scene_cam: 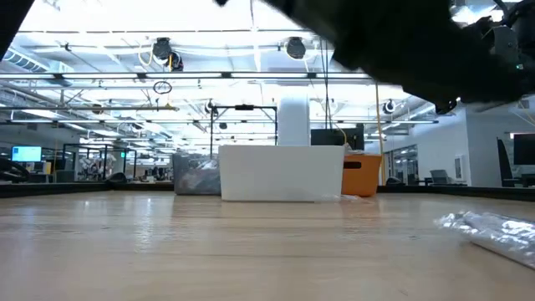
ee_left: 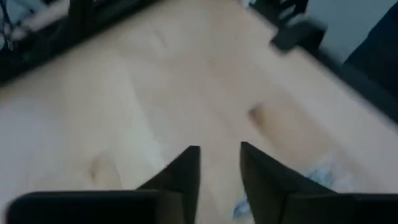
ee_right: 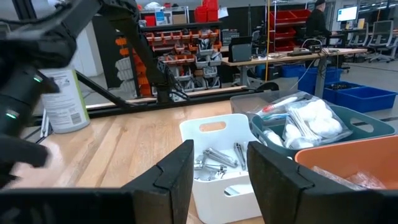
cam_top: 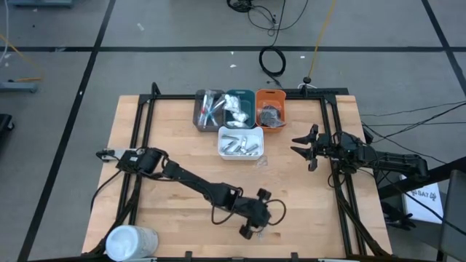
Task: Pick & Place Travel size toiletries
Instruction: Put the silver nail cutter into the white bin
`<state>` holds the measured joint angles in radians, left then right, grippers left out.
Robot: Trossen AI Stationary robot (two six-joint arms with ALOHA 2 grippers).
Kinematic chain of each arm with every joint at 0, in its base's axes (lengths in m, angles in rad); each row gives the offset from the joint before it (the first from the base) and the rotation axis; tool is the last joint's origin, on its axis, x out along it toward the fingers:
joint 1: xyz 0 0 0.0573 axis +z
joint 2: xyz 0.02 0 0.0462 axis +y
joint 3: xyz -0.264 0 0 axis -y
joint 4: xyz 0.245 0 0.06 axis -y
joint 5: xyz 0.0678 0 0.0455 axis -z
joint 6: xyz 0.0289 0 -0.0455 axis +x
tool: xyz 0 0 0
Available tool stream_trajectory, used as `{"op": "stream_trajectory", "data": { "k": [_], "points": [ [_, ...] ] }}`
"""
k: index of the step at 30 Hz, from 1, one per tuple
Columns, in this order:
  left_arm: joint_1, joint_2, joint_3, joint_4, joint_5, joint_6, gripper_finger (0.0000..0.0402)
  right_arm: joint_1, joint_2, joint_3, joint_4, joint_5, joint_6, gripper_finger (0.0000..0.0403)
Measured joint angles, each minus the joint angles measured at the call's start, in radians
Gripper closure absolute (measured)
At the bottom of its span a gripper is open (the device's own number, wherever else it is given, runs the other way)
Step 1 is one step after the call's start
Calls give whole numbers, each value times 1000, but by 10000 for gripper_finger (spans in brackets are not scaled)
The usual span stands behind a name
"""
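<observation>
My left gripper [cam_top: 251, 231] [ee_left: 221, 165] hovers over the table's near middle, fingers a little apart, with mostly bare wood showing between them. A clear-wrapped toiletry [ee_left: 320, 174] [scene_cam: 493, 230] lies flat on the wood just beside one finger. More toiletries fill the grey tray [cam_top: 209, 109], teal tray [cam_top: 239, 108], orange tray [cam_top: 271, 109] and white tray [cam_top: 240, 142] at the far middle. Another small wrapped piece [cam_top: 261, 161] lies near the white tray. My right gripper [cam_top: 302, 145] [ee_right: 221, 168] waits open at the right, level, facing the trays.
A big white cylinder [cam_top: 131, 242] stands at the near left corner. Black frame rails [cam_top: 138, 131] run along the table's left, right and far sides. Open wood [cam_top: 182, 138] lies between the trays and my left arm.
</observation>
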<state>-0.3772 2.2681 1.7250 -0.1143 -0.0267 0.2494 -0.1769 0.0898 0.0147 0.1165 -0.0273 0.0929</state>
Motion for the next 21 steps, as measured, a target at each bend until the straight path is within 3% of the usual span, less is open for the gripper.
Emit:
{"op": "stream_trajectory", "data": {
  "k": [5, 9, 13, 17, 21],
  "points": [
    [-19, 26, 5, 51, 67, -32, 387, 0, 0, 0, -1, 0, 0, 261],
    [-23, 95, 6, 88, 117, -120, 389, 0, 1, 0, 4, 0, 0, 261],
    [-33, 120, 4, 115, 79, -104, 399, 0, 6, 0, 7, 0, 0, 261],
    [-32, 17, 5, -27, -58, -70, 400, 0, 13, 0, 8, 0, 0, 261],
    [-17, -147, -56, -161, -112, -79, 400, 0, 16, 0, 6, 0, 0, 261]
  ]
}}
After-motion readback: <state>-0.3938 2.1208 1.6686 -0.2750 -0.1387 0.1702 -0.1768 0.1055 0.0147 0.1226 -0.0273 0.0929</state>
